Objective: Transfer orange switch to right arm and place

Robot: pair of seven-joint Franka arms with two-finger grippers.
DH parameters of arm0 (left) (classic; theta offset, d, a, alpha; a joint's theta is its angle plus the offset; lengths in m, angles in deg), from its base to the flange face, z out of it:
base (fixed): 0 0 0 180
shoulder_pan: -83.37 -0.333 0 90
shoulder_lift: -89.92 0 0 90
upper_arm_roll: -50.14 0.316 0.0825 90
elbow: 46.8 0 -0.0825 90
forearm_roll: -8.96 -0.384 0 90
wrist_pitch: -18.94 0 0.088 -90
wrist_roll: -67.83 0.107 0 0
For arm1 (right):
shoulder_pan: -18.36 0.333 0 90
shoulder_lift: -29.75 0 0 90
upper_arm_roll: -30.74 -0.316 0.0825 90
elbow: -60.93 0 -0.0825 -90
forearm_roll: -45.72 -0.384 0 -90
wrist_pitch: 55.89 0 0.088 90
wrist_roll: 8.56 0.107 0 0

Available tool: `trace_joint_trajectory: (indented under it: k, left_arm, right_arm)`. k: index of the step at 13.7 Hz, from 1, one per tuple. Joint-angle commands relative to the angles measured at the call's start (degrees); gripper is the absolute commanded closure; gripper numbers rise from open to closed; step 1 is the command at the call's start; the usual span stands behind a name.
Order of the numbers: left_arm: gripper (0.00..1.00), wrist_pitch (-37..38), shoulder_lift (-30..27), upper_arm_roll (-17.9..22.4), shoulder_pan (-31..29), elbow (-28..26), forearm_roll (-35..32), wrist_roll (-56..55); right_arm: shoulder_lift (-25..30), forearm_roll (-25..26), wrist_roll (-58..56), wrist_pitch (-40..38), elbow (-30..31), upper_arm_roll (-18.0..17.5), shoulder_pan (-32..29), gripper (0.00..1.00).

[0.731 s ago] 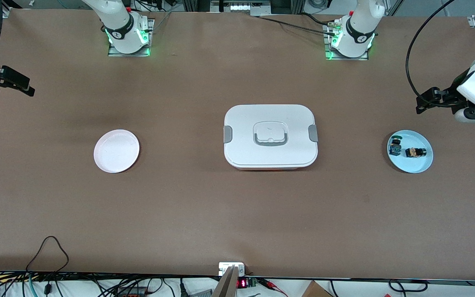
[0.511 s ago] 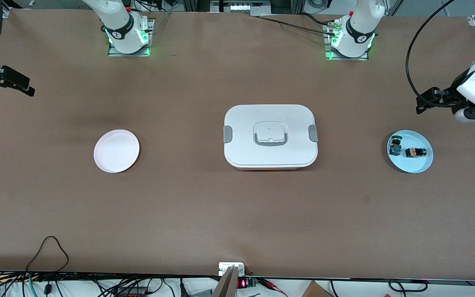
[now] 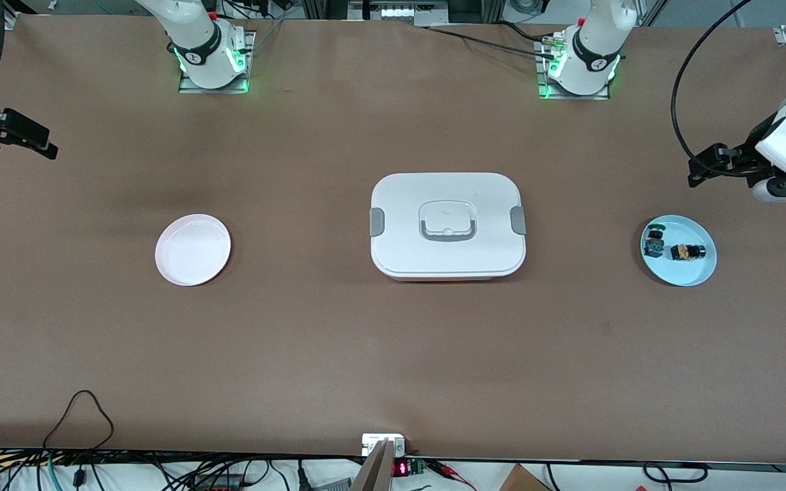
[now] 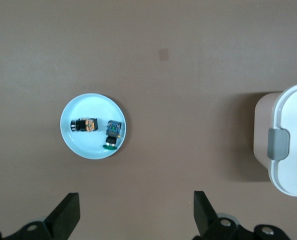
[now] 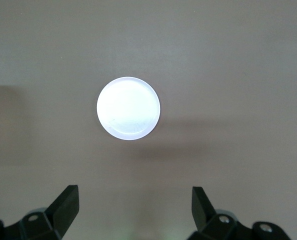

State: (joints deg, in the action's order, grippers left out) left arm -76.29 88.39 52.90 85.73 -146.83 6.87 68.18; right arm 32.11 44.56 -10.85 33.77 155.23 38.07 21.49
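Observation:
The orange switch (image 3: 686, 252) lies on its side on a light blue plate (image 3: 690, 274) at the left arm's end of the table, beside a green-capped switch (image 3: 653, 240). In the left wrist view the orange switch (image 4: 84, 125) and the green-capped switch (image 4: 112, 134) lie on the same plate (image 4: 76, 145). My left gripper (image 3: 694, 174) (image 4: 136, 210) hovers open and empty over the table beside the plate. My right gripper (image 3: 48, 143) (image 5: 134, 202) waits open and empty at the right arm's end, above the table near a white plate (image 3: 192, 249) (image 5: 128, 108).
A white lidded box (image 3: 447, 225) with grey latches stands in the middle of the table, between the two plates; its edge shows in the left wrist view (image 4: 288, 145). Cables run along the table's front edge (image 3: 79, 409).
My left gripper has stayed where it was. The right arm and the objects have not moved.

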Motion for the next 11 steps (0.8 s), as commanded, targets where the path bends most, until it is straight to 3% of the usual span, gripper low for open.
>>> trace_joint_trajectory:
  k: [1,6,11]
  left_arm:
    - [0.00,2.06,1.27,-0.03,0.37,2.46,1.12,-0.79]
    - [0.00,3.47,5.65,0.49,-0.07,4.57,0.60,-0.87]
    - [0.00,5.93,10.48,0.58,-6.65,3.61,0.33,-0.08]
  right_arm:
    - [0.28,0.80,0.53,-1.06,-0.79,-0.83,-0.67,0.00]
    - [0.28,0.80,0.53,-1.07,-0.79,-0.83,-0.76,0.00]
    - [0.28,0.80,0.44,-1.77,-0.79,-0.75,-0.76,0.00]
